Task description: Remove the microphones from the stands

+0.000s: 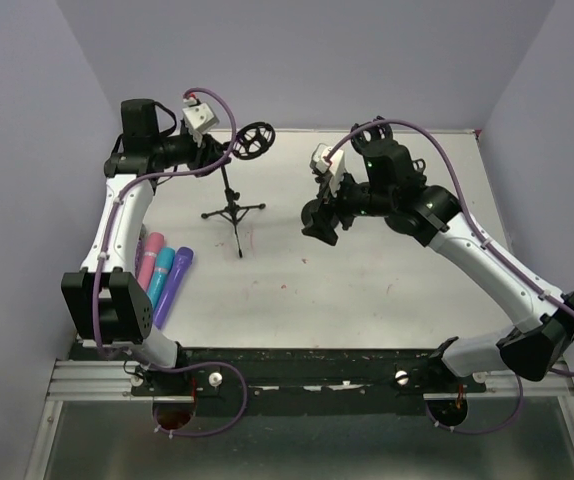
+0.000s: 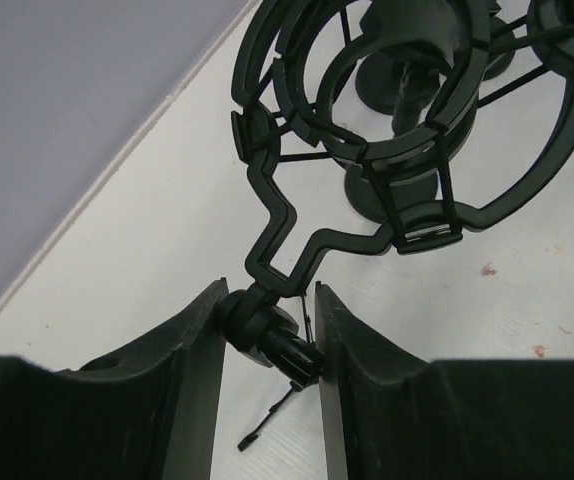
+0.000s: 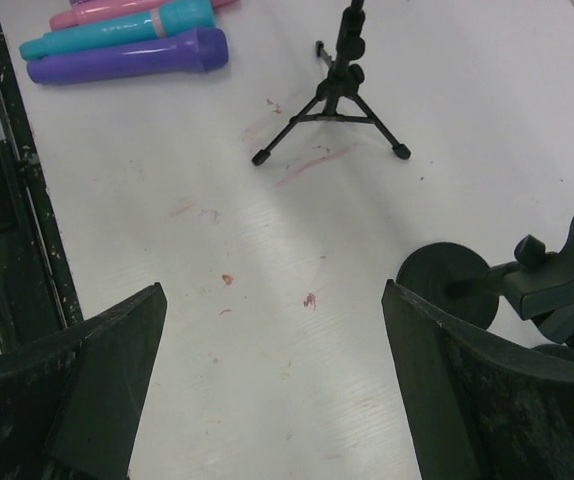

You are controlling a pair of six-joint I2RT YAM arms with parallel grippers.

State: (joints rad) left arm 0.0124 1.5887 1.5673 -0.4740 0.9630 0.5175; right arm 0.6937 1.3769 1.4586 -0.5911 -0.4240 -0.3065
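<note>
The black tripod stand (image 1: pixel 233 212) stands left of the table's middle, and it also shows in the right wrist view (image 3: pixel 342 100). Its ring-shaped shock mount (image 1: pixel 255 140) tilts out at the top. In the left wrist view the mount (image 2: pixel 407 120) fills the top, and the white table and dark shapes show through its rings. My left gripper (image 1: pixel 219 160) is shut on the stand's swivel joint (image 2: pixel 267 335) just below the mount. My right gripper (image 1: pixel 319 220) is open and empty above the table, right of the stand.
A pink (image 1: pixel 147 262), a teal (image 1: pixel 161 272) and a purple flashlight (image 1: pixel 172 285) lie side by side at the front left. A dark round shape (image 3: pixel 447 285) with a black clamp-like part sits at the right edge of the right wrist view.
</note>
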